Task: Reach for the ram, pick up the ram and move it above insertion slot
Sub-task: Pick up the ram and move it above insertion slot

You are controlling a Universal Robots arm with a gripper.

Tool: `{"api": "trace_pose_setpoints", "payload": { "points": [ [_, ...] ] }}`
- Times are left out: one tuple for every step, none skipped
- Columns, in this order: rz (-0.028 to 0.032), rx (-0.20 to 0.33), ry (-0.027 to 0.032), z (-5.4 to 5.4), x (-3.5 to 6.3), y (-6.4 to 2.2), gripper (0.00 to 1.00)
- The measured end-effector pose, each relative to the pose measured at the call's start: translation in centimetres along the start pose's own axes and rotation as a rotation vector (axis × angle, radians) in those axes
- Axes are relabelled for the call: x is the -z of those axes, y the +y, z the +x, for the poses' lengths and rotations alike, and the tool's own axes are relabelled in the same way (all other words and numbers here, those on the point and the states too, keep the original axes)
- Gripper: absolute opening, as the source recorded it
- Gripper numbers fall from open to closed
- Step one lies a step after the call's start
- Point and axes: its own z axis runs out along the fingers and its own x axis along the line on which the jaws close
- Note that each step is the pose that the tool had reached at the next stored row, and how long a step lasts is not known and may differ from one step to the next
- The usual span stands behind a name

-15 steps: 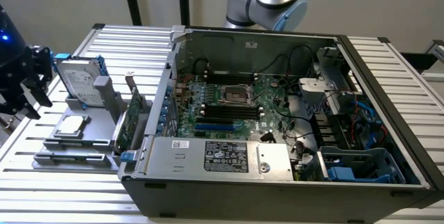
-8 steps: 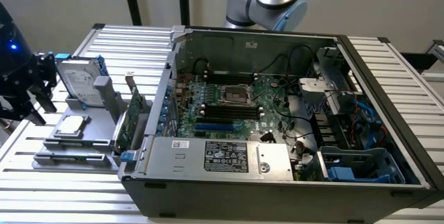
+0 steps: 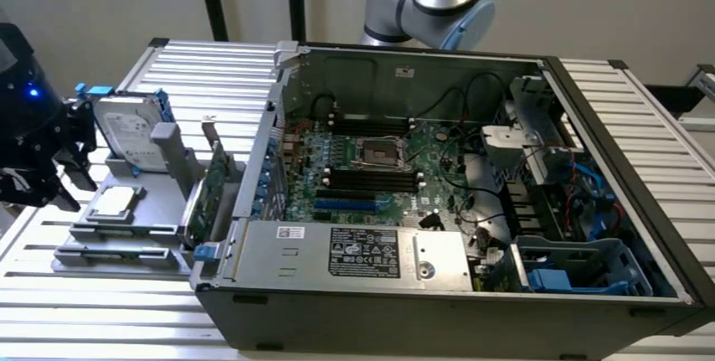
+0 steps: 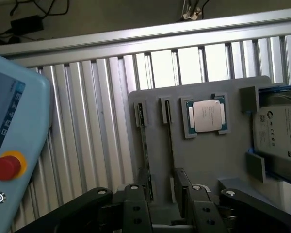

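Note:
The ram [image 4: 144,141] stands on edge as a thin green strip in a slot of the grey fixture [image 4: 218,155]. The neighbouring slot is empty. My gripper [image 4: 161,196] hovers over the near ends of these slots. It is open, its black fingers [image 4: 136,208] spread to either side with nothing between them. In the exterior view the gripper [image 3: 65,170] hangs at the left, above the fixture [image 3: 123,239]. The motherboard's dark memory slots [image 3: 369,181] lie inside the open computer case [image 3: 447,294].
On the fixture sit a CPU [image 4: 207,115], a hard drive [image 4: 281,131] and an upright green card with a metal bracket [image 3: 207,193]. A teach pendant with a red button [image 4: 7,166] lies close by. The table edge [image 4: 136,39] runs past the fixture.

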Motion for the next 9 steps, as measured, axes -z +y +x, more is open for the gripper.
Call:
{"api": "trace_pose_setpoints", "payload": {
  "points": [
    [-0.0004,0.001,0.0001,0.1,-0.18,-0.03,0.36],
    [-0.0009,0.002,0.0002,0.1,-0.35,-0.06,0.36],
    [-0.0012,0.003,0.0002,0.2,-0.54,-0.08,0.36],
    [-0.0012,0.004,0.0003,0.2,-0.74,-0.11,0.36],
    [-0.0012,0.006,0.0002,0.3,-0.92,-0.13,0.36],
    [-0.0013,0.008,0.0004,0.3,-1.09,-0.14,0.36],
    [-0.0014,0.012,0.0005,0.3,-1.27,-0.16,0.36],
    [-0.0014,0.016,0.0007,0.3,-1.45,-0.18,0.36],
    [-0.0013,0.019,0.0008,0.3,-1.63,-0.2,0.36]
  ]
}}
